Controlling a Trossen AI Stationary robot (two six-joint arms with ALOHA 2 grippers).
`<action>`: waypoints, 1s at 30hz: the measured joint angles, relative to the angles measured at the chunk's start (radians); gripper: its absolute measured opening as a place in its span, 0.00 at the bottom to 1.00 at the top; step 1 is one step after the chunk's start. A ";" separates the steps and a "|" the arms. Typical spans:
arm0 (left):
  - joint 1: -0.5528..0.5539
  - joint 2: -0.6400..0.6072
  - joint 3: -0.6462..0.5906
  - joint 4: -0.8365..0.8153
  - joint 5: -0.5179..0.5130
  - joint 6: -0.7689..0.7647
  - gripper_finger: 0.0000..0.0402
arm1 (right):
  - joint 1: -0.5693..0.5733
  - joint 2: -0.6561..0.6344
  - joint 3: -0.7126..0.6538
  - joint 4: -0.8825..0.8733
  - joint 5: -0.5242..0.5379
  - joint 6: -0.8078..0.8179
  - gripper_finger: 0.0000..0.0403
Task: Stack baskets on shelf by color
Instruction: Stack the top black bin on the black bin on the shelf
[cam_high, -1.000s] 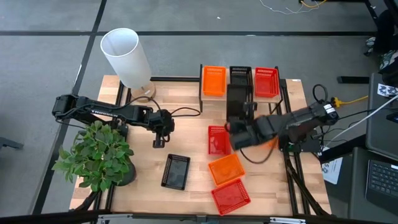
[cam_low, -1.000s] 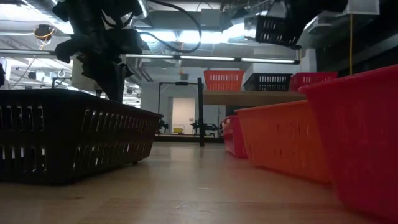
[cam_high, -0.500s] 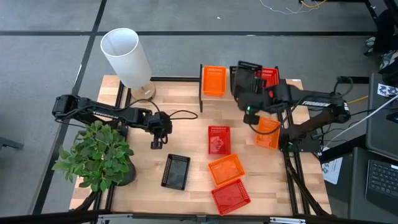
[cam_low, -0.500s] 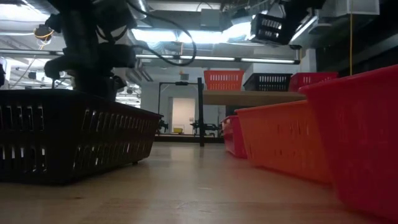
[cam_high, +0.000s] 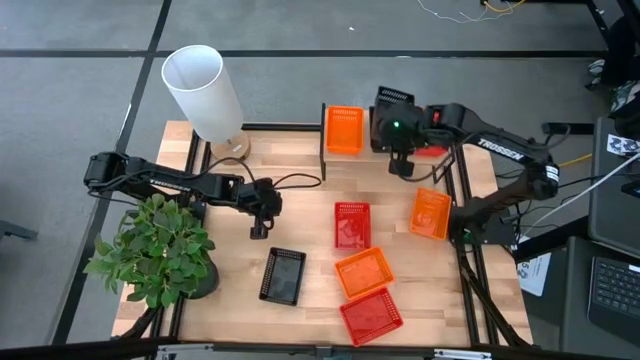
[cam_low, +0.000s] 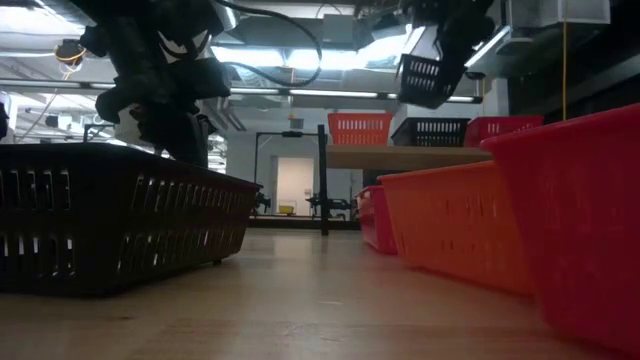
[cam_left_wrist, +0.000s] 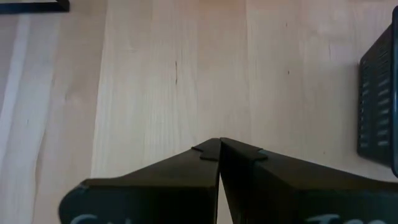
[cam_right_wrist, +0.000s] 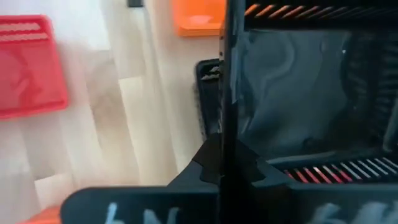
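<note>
Baskets: my right gripper (cam_right_wrist: 222, 163) is clamped on a black basket (cam_low: 428, 80) above the shelf (cam_low: 400, 157).
Table (cam_high: 300, 215): my left gripper (cam_left_wrist: 219, 149) hangs clenched, empty.
Room: bright ceiling lights.

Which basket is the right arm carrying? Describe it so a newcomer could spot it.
Start at the low wooden shelf along the table's far edge, where an orange mesh basket sits at one end. Just above the shelf's middle, the right pincer is shut on a black plastic mesh basket; it is the only basket held in the air.
</note>
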 joint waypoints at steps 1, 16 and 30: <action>0.000 0.000 0.000 0.000 0.000 0.000 0.00 | -0.013 0.006 0.000 -0.005 -0.020 -0.010 0.00; -0.002 0.000 0.000 0.000 0.000 0.001 0.00 | -0.132 0.080 -0.002 -0.054 -0.105 -0.095 0.00; -0.002 0.000 0.000 0.000 0.000 0.023 0.00 | -0.159 0.080 -0.002 -0.067 -0.104 -0.139 0.09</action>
